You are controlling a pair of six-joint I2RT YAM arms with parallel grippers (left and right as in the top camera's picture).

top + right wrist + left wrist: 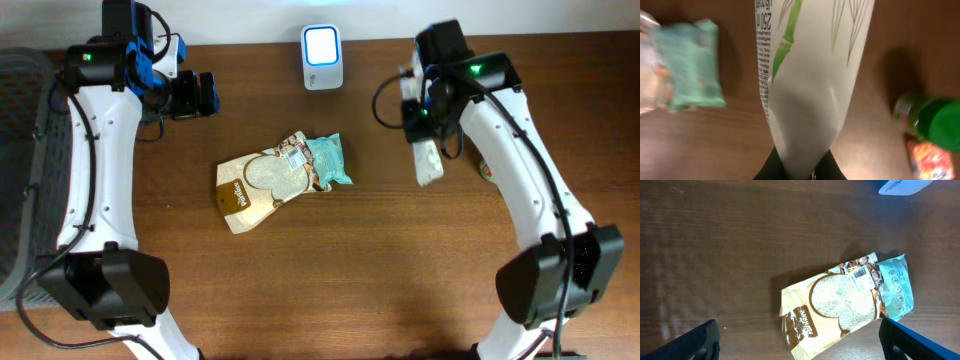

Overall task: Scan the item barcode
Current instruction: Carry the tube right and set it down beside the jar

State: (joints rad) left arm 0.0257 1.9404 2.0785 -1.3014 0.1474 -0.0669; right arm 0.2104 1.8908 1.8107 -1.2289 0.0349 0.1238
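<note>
- From above, we see the table [330, 290] run to a pale wall along the top of the frame, with a grey basket [18, 150] at the left edge. The widest bare wood is across the lower half, between the two arm bases.
- One scanner [322, 57] stands top centre, its screen lit, with clear wood on both sides.
- One brown bag [258, 185] lies flat in the middle. One teal packet [330, 160] touches its upper right end.
- The left gripper [208, 95] sits upper left, spread wide with nothing in it, well apart from the bag.
- The right gripper [422, 128], upper right, is clamped on one white pouch [428, 165], right of the scanner. One green-capped bottle [487, 168] lies just beside the pouch.
- In the left wrist view, both fingers [697, 342] sit at the bottom corners. The bag and packet lie between them, lower centre, and the scanner's edge shows top right. Bare wood fills the left half.
- In the right wrist view, the pouch hangs down the middle from pinched fingers [767, 172]. The packet is upper left and the bottle at the right edge.
</note>
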